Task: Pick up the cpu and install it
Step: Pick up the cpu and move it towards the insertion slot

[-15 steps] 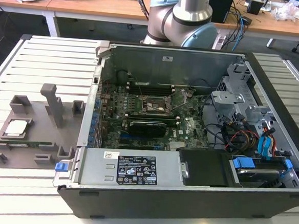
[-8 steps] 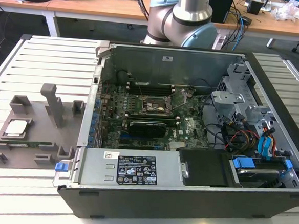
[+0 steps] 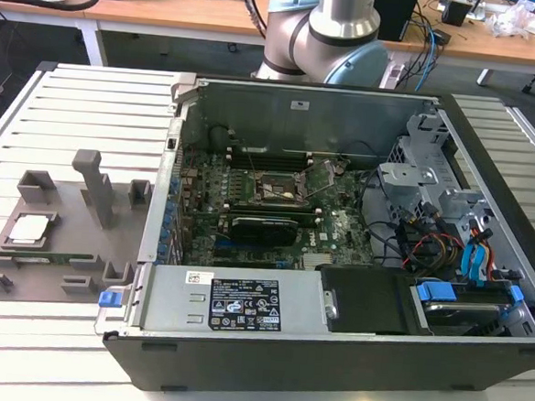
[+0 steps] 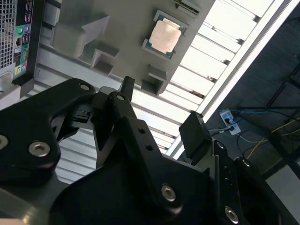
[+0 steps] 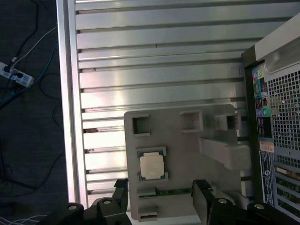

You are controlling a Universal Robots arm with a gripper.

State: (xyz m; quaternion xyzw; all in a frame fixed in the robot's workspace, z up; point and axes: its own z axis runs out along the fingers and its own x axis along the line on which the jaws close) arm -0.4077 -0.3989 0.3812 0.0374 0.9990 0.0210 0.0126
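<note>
Hovering with jaws wide apart and empty over the cpu [image 5: 152, 166] in its grey holder [image 5: 187, 159] on the counter [image 5: 164, 70] (pick-up stage, nothing grasped); calls for centring squarely before closing.

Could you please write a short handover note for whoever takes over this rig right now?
State of the tool: open and holding nothing, poised over the grey fixture that sits beside the computer case.
The cpu lies flat in its pocket on the fixture, untouched by the tool. In the exterior view it is at that view's left.
The socket on the motherboard looks open, with no chip in it.
Done: the tool is over the fixture, near the cpu.
Left: the cpu is not yet picked up and not yet installed.
</note>
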